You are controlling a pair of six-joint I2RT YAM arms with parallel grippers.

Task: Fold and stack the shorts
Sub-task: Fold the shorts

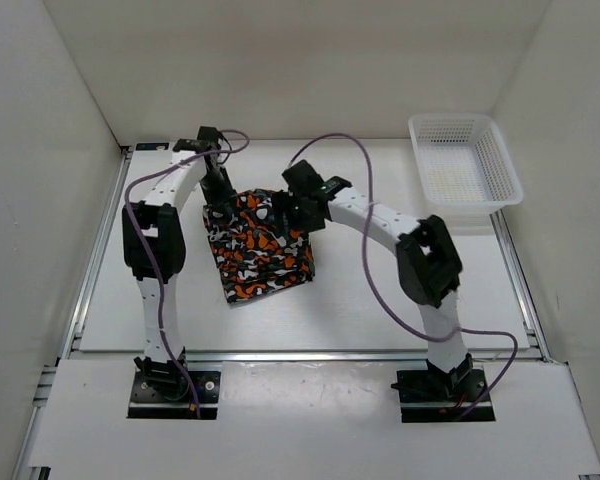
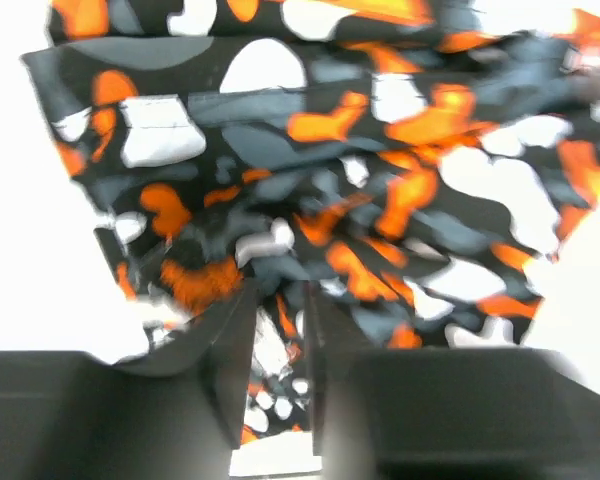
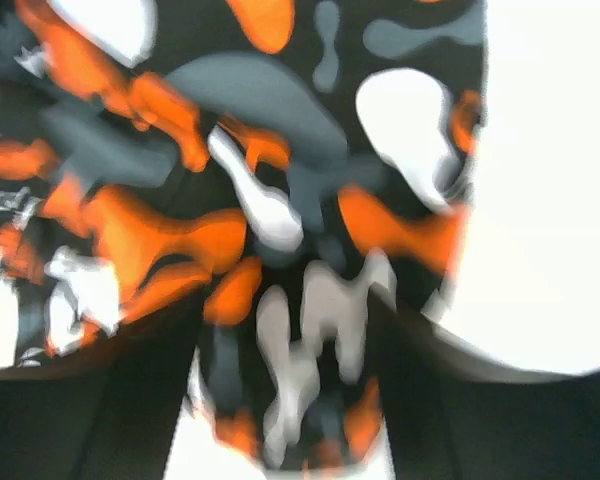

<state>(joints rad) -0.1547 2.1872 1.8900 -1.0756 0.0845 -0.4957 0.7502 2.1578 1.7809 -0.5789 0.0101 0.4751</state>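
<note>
At the middle of the desk (image 1: 380,300) the shorts (image 1: 260,255) lie bunched in a rough square. The left hand (image 1: 218,208) opens at their far left corner, cloth no longer clamped between its fingers. The right hand (image 1: 288,212) opens at the far right corner likewise. A basket (image 1: 465,165) sits far right, well apart.

the shorts (image 1: 260,250) wear a busy camouflage print: orange, white and dark grey blotches on a black ground. close up through both my wrist cameras the orange reads vivid and the grey a little bluish. my jaws are plain black. my left arm (image 1: 157,300) and right arm (image 1: 375,218) are white with black joints and housings, each trailing a purple cable (image 1: 329,136). the table (image 1: 380,320) is plain white, the basket (image 1: 460,175) is white mesh, and the walls (image 1: 280,60) are off-white with no pattern.
</note>
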